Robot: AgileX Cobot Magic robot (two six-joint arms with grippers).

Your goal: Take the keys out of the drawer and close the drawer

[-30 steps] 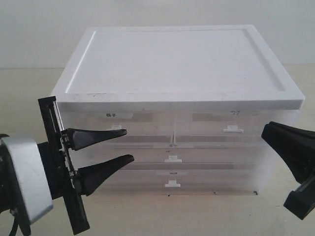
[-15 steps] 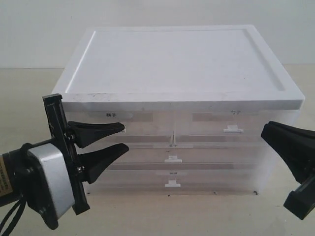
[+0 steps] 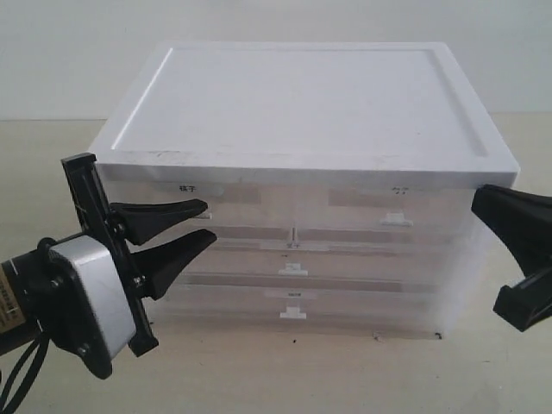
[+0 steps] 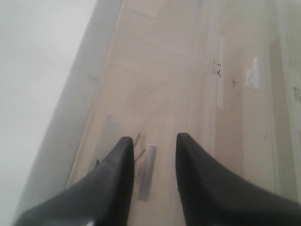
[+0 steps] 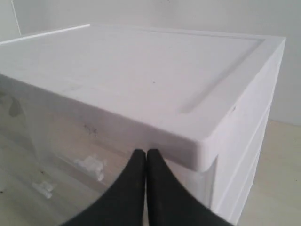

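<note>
From the remote station I had the left end effector (image 3: pixel 211 220) at the front of the drawer cabinet (image 3: pixel 302 95), which faced the near edge of the surface (image 3: pixel 345 371). Its fingers stood apart, one on each side of the small white tab handle (image 4: pixel 146 172) of the drawer (image 3: pixel 254 214), the upper left half-width one under the bold dark label (image 3: pixel 188 187). Nothing was gripped. The drawer was shut and the keys were not visible through its cloudy front, so I took them to be inside.

The right end effector (image 3: pixel 483 207) hung by the cabinet's right front corner with its fingers pressed together, holding nothing. I could not tell whether it touched the cabinet.

My chief worry was the tab. It was shallow, and tapered fingers closing slightly off it would likely slide off once I pulled.

The second risk was the cabinet itself. It looked light, and with nothing clearly bracing it, a firm pull could drag the whole unit toward the near edge of the surface instead of opening the drawer.

With the keys unseen, I judged that a sharp tug might also throw them to the back of the drawer.
</note>
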